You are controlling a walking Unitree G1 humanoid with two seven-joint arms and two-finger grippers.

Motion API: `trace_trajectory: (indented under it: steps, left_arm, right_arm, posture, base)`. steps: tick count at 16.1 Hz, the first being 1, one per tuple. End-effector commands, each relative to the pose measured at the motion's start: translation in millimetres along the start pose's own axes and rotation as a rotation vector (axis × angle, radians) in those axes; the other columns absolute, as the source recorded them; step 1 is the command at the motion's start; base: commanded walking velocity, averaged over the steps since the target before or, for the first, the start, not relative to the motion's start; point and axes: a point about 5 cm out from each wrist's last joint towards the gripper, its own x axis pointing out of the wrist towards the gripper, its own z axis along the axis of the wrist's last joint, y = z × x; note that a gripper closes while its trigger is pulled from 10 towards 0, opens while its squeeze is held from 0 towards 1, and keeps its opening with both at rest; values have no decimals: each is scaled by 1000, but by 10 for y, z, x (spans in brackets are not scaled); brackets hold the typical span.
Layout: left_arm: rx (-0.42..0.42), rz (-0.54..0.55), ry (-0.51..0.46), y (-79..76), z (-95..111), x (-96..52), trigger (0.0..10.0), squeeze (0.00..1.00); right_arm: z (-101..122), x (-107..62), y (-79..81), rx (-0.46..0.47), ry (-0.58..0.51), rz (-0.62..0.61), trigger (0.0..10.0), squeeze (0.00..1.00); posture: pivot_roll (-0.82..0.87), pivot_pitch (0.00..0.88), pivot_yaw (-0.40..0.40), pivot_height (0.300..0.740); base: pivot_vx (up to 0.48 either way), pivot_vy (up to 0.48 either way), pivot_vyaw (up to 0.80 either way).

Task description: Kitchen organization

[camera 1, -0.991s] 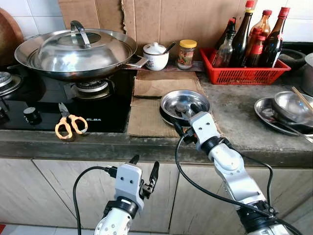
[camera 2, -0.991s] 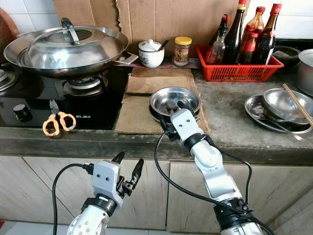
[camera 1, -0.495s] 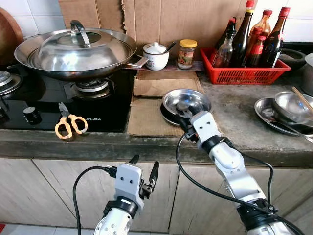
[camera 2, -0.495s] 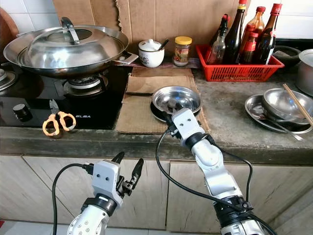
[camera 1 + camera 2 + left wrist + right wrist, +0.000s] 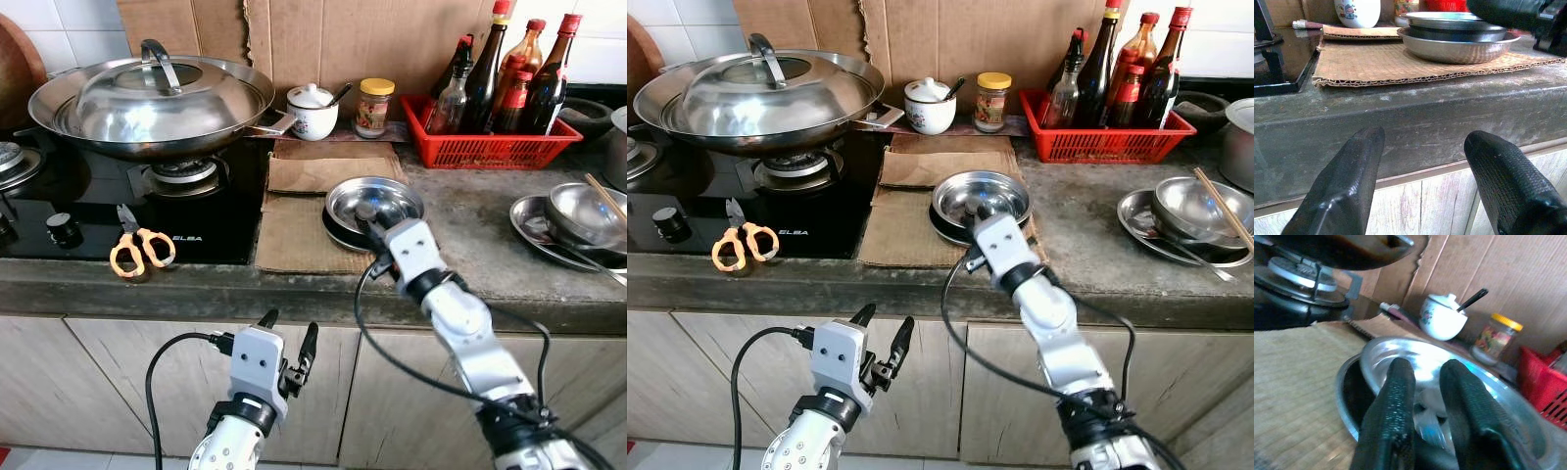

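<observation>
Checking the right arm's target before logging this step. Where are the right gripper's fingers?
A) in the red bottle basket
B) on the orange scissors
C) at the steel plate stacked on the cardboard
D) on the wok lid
C: the right gripper reaches over the steel plate lying on the cardboard.

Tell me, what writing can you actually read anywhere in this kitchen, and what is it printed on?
"ELBA": white letters on the black stove, at its front edge beside the scissors.
Jar: the label is too small to read.
Bottles in the red basket: labels too small to read.
White pot: a coloured picture, no legible words.
</observation>
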Motion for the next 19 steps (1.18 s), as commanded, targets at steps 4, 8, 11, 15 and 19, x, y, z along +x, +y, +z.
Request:
trace_trajectory:
  steps: [4,8,11,15,19]
  left_arm:
    - [11,4,-26,4,60,15,10000,0]
    - [13,8,-28,13,62,26,10000,0]
    - [16,8,-29,15,62,36,10000,0]
    - [-6,25,-23,34,62,68,10000,0]
    - [8,25,-25,58,67,85,10000,0]
  right_arm:
    - [83,49,-105,-8,-35,-45,0,0]
    - [186,84,-118,88,-69,-97,0,0]
    - [275,125,-141,195,-97,-148,0,0]
    - [362,152,-178,262,-120,-178,0,0]
    - [271,136,-141,229,-65,-143,0,0]
  posture:
    - [124,28,-57,740]
    - [123,28,-58,740]
    - [125,22,-59,740]
    - [122,16,-55,740]
    - [123,13,-57,740]
  base:
    - [0,0,0]
    - [0,0,0]
    - [0,0,0]
    - [0,0,0]
    - [0,0,0]
